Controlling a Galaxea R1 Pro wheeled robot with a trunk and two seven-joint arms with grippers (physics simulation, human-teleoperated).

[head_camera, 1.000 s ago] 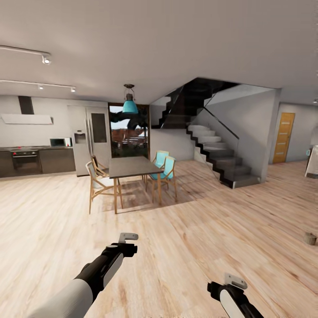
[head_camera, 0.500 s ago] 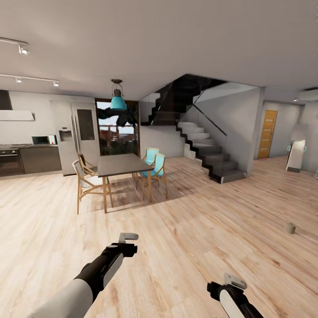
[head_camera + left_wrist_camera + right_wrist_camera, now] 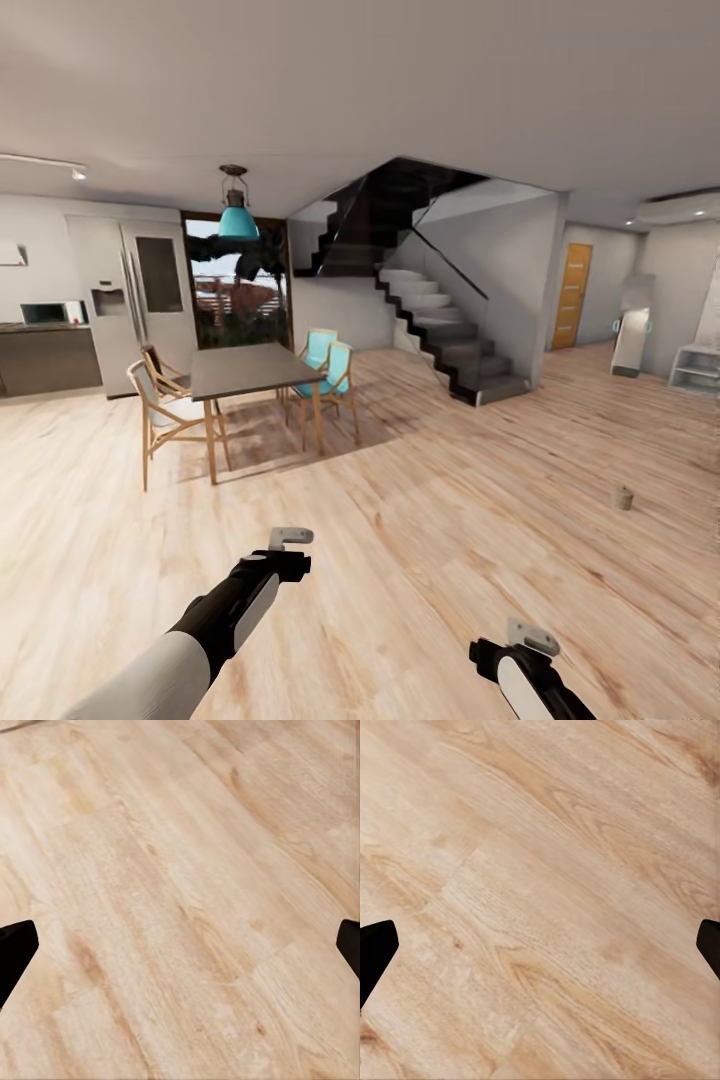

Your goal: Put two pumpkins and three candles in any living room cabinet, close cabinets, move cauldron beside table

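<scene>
Your two arms hang over bare wood floor, with one candle far off to the right.

Nearest you, the left claw (image 3: 290,537) and the right claw (image 3: 530,634) both hover above the pale plank floor (image 3: 420,540); in each wrist view the dark fingertips (image 3: 15,952) sit at opposite edges with only floor between them, so both claws are spread wide and hold nothing. Farther out on your right, a small tan candle (image 3: 623,497) stands upright alone on the floor, well apart from the furniture. Beyond that, on your left, a dark dining table (image 3: 250,369) stands with wooden and teal chairs (image 3: 325,372) around it, under a teal pendant lamp (image 3: 237,218). Farthest back are the staircase (image 3: 440,335), the fridge (image 3: 135,300) and an orange door (image 3: 572,295).
</scene>
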